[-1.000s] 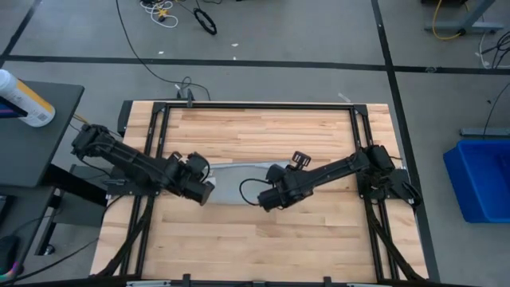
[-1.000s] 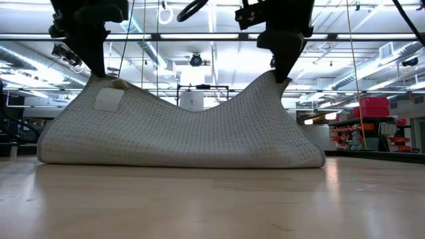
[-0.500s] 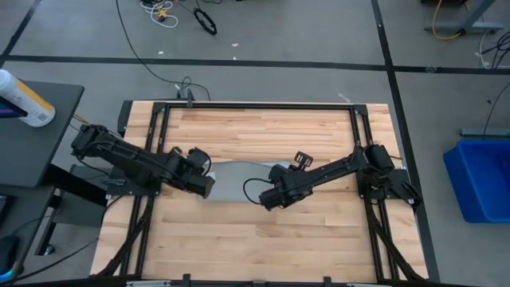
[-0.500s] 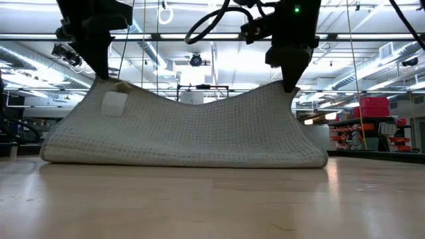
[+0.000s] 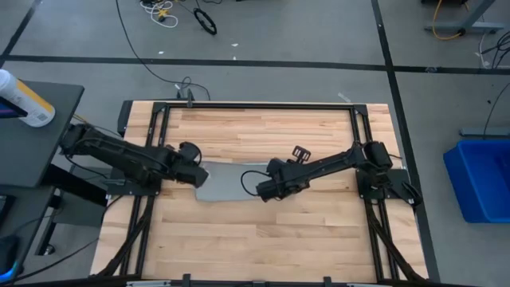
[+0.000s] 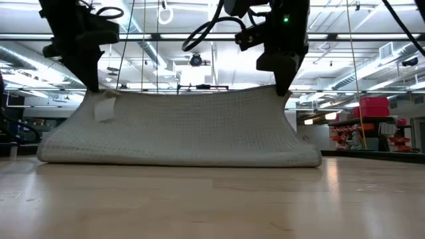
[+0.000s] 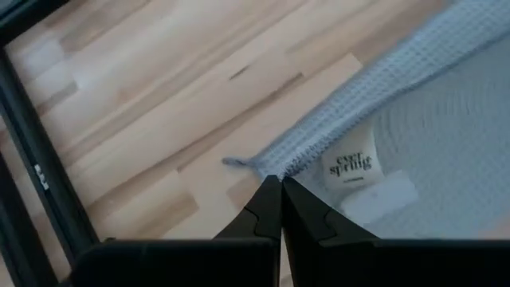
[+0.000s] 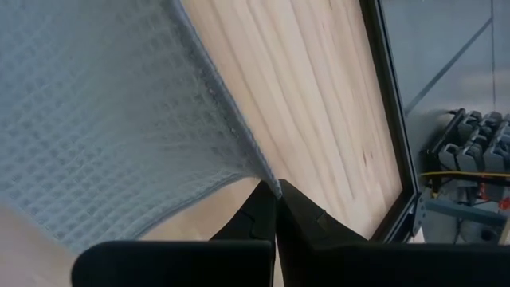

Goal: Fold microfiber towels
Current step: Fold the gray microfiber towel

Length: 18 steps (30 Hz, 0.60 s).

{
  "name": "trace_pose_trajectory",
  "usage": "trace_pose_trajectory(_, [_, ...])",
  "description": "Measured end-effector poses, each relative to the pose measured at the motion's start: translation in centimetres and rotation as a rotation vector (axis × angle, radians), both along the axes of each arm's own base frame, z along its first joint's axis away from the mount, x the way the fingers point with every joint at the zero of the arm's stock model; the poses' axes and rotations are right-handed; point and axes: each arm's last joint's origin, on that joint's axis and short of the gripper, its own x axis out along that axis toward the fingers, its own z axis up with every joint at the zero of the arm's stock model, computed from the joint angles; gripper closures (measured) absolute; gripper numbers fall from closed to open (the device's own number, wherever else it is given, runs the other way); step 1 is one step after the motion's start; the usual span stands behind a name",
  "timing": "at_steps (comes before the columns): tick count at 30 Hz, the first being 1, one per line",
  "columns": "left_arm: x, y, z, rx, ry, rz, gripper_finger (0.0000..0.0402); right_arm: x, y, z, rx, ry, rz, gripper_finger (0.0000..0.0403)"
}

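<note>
The pale grey-blue microfiber towel [image 6: 179,129] is held up by two upper corners, and its lower part rests on the wooden table [image 5: 263,239]. In the high view the towel [image 5: 227,182] shows as a grey patch between the arms. My left gripper [image 5: 195,177] is shut on the corner beside the white tag [image 6: 105,109]. My right gripper [image 5: 261,191] is shut on the other raised corner. In the low view my left gripper [image 6: 91,86] is at the left and my right gripper [image 6: 282,89] at the right. My left gripper pinches the towel's corner [image 7: 263,166] next to the white tag [image 7: 351,166] between its two fingers, slanting down from above. The corner is lifted and the edge leading away from it is drawn straight. My right gripper pinches the opposite upper corner [image 8: 267,179] between its two fingers, also slanting down from above. The cloth hangs from that corner down to the table.
Black frame rails [image 5: 159,143] run along the table's left, right and far sides. A bright blue bin [image 5: 482,179] stands on the floor off the right edge. A dark side table with a bottle [image 5: 24,100] is at the left. Bare wood lies near and far of the towel.
My left gripper has moved toward the table's left edge and slightly down, still shut on its corner. The towel's upper edge, which sagged between the two grippers, is now drawn straight and taut. The lower part has stayed on the table.
</note>
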Motion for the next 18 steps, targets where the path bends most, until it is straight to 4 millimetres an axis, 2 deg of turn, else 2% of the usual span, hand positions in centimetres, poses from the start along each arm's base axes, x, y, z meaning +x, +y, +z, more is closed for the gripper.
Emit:
trace_pose_trajectory(4, [-0.5, 0.9, 0.0, 0.005, 0.008, -0.005, 0.0399, 0.2, -0.7, 0.0, 0.004, -0.002, -0.007, 0.0403])
trace_pose_trajectory(8, [-0.1, 1.5, 0.1, 0.009, 0.003, -0.034, 0.0399, 0.3, -1.2, 0.0, 0.005, 0.000, -0.016, 0.0403])
trace_pose_trajectory(18, [0.6, 2.5, 0.0, 0.010, -0.003, -0.042, 0.0399, 0.3, -1.2, 0.0, 0.012, -0.004, -0.022, 0.0403])
